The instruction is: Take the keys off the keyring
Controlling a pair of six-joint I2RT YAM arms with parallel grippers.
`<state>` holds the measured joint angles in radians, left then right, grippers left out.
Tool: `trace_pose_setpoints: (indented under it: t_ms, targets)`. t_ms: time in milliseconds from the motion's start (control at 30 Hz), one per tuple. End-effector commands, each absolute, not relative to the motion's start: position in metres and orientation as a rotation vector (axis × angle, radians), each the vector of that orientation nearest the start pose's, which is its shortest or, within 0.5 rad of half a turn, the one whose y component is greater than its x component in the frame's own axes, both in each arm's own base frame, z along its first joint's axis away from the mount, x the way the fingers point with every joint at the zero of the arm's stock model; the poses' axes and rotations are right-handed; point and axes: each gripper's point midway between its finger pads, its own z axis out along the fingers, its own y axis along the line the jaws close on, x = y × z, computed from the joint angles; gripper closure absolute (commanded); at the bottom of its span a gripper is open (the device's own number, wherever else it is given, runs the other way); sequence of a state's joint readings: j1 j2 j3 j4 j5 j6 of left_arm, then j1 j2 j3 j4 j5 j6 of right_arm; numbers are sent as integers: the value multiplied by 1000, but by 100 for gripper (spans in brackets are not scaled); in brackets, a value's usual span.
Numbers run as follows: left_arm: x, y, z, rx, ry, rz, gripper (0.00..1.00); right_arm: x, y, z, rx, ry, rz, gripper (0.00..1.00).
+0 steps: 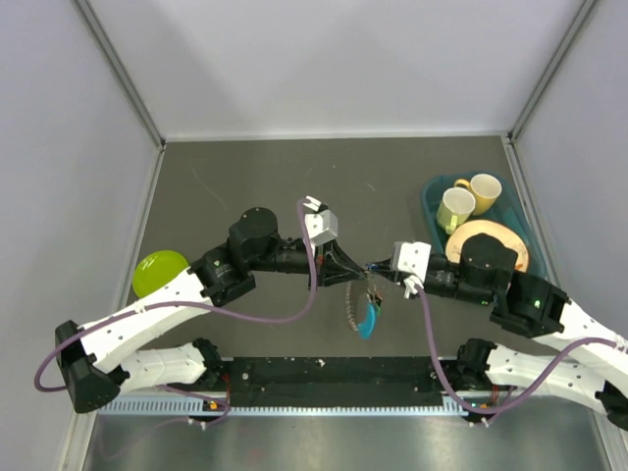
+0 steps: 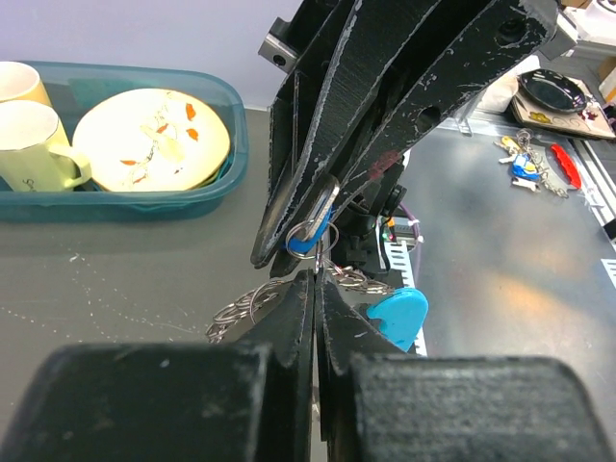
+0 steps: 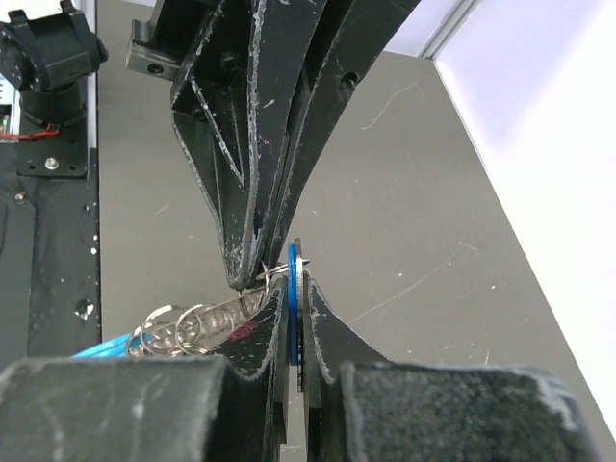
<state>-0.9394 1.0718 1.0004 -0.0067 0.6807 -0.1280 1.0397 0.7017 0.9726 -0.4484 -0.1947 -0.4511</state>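
The left gripper (image 2: 316,289) pinches the keyring (image 2: 332,241) tight while the right gripper (image 3: 292,289) squeezes the blue key (image 3: 291,255) — I think to pull it off.

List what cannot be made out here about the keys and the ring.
- Top view: the keys are too small to count where the left tool and right tool meet.
- Left wrist: the left tool hides part of the ring, so whether the blue key is threaded on it is unclear.
- Right wrist: the blue key shows edge-on only; the tool's own finger hides most of the tab.
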Motion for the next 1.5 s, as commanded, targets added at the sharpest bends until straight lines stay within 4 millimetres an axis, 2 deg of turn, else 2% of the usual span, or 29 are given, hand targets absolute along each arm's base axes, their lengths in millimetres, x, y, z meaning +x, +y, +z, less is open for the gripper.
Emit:
trace_pose_setpoints:
  t_ms: [0,233,433,800,1233,1467]
  targets:
    - [107,-349,353,1195,1273,-1368,100,133,248,377,-1181,1138,610,100]
    - [102,-347,356,1217,1233,-1357,100,144,249,380,-1146,1174,572,100]
    - [98,-342,357,1235,1200,-1350,100,159,241,372,-1091,1241,499,100]
    - [86,-337,363,1257,1104,-1376,100,171,235,363,-1039,1307,450,100]
    - [82,-329,375,1227,1047,-1369,100,174,233,352,-1021,1350,457,100]
    - [94,-327,382,1129,1054,-1325,100,164,234,347,-1034,1345,515,100]
